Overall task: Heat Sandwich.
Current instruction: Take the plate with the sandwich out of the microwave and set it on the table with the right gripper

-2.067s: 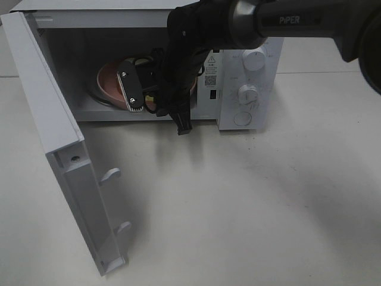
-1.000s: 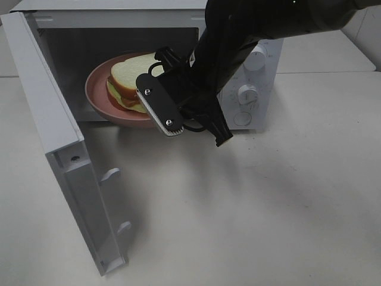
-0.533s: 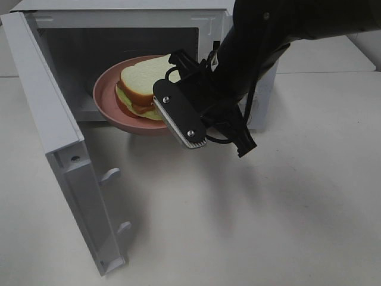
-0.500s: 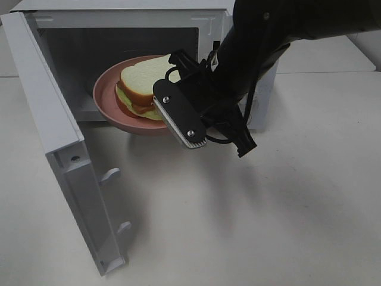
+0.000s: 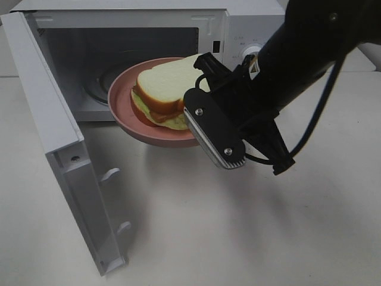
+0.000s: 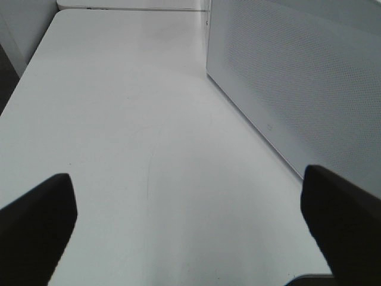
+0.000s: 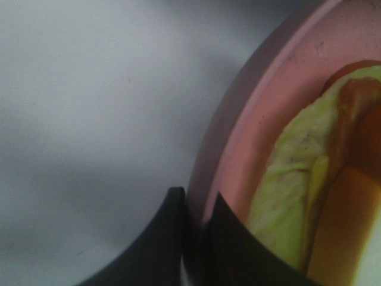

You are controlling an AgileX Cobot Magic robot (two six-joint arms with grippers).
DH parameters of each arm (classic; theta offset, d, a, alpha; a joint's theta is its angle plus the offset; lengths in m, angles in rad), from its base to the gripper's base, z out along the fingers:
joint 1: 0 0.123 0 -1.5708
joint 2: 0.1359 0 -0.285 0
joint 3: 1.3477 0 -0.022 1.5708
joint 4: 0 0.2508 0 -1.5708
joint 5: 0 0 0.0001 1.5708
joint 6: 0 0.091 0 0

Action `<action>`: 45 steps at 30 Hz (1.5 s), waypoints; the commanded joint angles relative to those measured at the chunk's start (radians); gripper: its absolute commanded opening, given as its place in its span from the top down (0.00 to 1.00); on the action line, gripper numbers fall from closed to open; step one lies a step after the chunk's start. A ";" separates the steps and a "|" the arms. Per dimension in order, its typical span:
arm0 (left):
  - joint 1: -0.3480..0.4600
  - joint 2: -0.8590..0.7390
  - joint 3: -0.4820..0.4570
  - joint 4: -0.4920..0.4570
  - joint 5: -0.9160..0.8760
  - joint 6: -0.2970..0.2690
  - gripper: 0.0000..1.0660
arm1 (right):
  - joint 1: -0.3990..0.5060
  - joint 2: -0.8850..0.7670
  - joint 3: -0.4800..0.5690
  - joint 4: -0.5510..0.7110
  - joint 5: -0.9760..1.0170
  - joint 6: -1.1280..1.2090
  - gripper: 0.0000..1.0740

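Here we see, nearest the camera at seven o'clock, the microwave door (image 5: 65,161) swung wide over the white table (image 5: 238,238). Just past centre, the right gripper (image 5: 199,122) has its jaws pressed together on the rim of the pink plate (image 5: 128,119), which hangs in the air before the oven mouth, clear of the table. The sandwich (image 5: 169,89) lies on that plate, white bread uppermost, pale filling showing at its edge. Beyond, at twelve o'clock, stands the microwave (image 5: 244,24), its cavity open. Off to the side, we find the left gripper (image 6: 190,229) spread wide above bare tabletop, holding nothing.
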State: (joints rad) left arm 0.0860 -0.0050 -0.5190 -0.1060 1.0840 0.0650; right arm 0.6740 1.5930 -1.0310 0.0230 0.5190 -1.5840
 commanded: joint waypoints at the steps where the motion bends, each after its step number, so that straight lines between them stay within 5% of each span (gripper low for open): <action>1: 0.003 -0.016 0.002 -0.003 -0.013 -0.003 0.08 | 0.003 -0.055 0.043 -0.008 -0.029 0.028 1.00; 33: 0.003 -0.016 0.002 -0.003 -0.013 -0.003 0.08 | 0.003 -0.617 0.491 -0.100 0.063 0.241 1.00; 45: 0.003 -0.016 0.002 -0.003 -0.013 -0.003 0.08 | 0.003 -0.748 0.539 -0.219 0.191 0.467 1.00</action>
State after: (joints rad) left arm 0.0860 -0.0050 -0.5190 -0.1060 1.0840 0.0650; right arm 0.6740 0.8570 -0.4890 -0.1730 0.7190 -1.1360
